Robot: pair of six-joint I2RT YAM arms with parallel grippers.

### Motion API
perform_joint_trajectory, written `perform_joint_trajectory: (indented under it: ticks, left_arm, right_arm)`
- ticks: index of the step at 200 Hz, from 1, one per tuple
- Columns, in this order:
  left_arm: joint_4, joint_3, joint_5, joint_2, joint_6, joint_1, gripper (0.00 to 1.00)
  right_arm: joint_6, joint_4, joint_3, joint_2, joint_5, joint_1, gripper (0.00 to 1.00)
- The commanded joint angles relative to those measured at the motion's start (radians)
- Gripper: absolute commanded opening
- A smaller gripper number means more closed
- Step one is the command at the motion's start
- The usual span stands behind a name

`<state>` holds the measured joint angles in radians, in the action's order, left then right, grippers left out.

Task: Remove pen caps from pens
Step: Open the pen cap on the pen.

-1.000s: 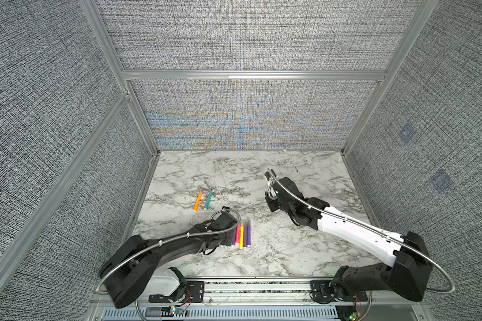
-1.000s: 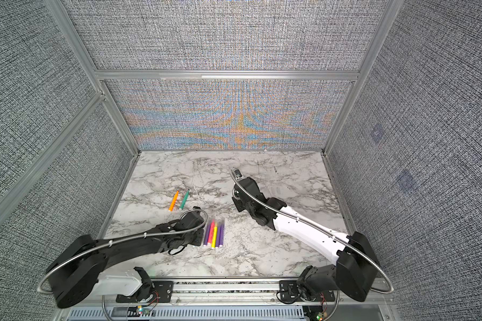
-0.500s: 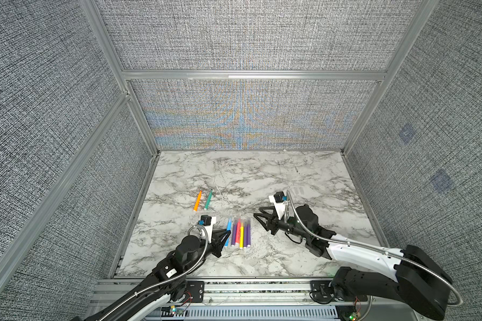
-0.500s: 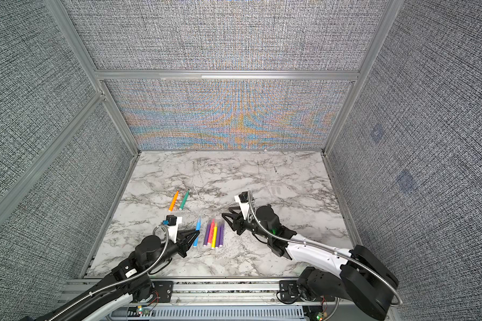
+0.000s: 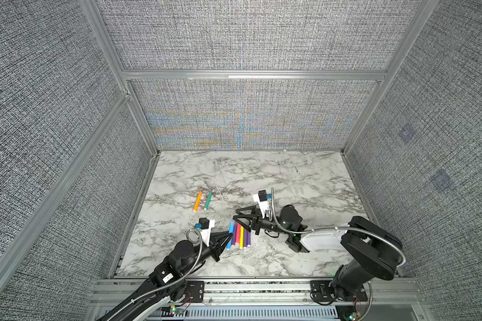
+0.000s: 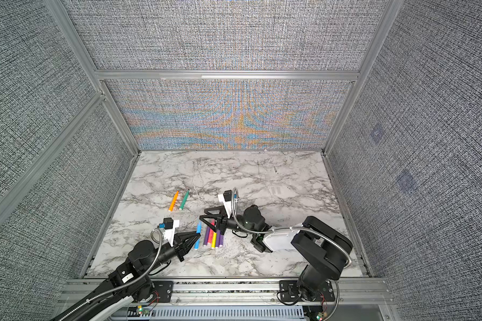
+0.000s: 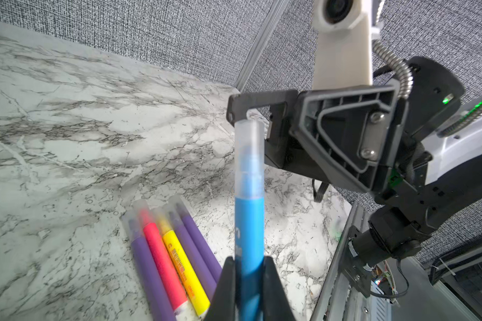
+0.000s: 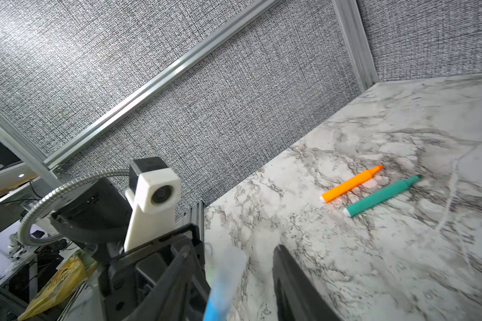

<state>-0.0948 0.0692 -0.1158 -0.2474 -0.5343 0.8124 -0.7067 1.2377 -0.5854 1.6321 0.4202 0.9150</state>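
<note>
Blue pen (image 7: 249, 222) sits clamped in our left gripper (image 7: 248, 261), near the front edge of the marble tabletop (image 5: 262, 172). Its clear cap (image 7: 249, 147) is on and points at our right gripper (image 5: 235, 215). That gripper's jaws stand apart on either side of the cap without gripping it. Five capped pens (image 7: 162, 255) lie side by side just beside the blue one. We see the orange pen (image 5: 197, 200) and green pen (image 5: 208, 199) lying uncapped, farther back toward the left edge.

The blue pen (image 7: 248, 222) has a clear cap (image 7: 248, 144).
</note>
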Motion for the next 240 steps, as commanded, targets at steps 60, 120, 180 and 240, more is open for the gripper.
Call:
perform_joint_trajectory:
  ticks: [60, 120, 180, 240]
  left_arm:
    - [-0.100, 0.002, -0.024, -0.021, 0.004, 0.000, 0.06]
    - [-0.071, -0.003, -0.004, 0.031, -0.002, 0.001, 0.06]
    - [-0.068, 0.004, 0.035, 0.033, -0.006, 0.001, 0.06]
    - [-0.100, -0.009, 0.016, 0.047, 0.043, 0.001, 0.37]
  right_arm:
    - [0.054, -0.059, -0.082, 0.023, -0.007, 0.033, 0.48]
    - [0.091, -0.140, -0.099, 0.014, -0.040, 0.045, 0.40]
    - [0.100, -0.158, -0.100, 0.003, -0.026, 0.063, 0.05]
    - [0.120, -0.178, -0.105, -0.015, -0.047, 0.080, 0.00]
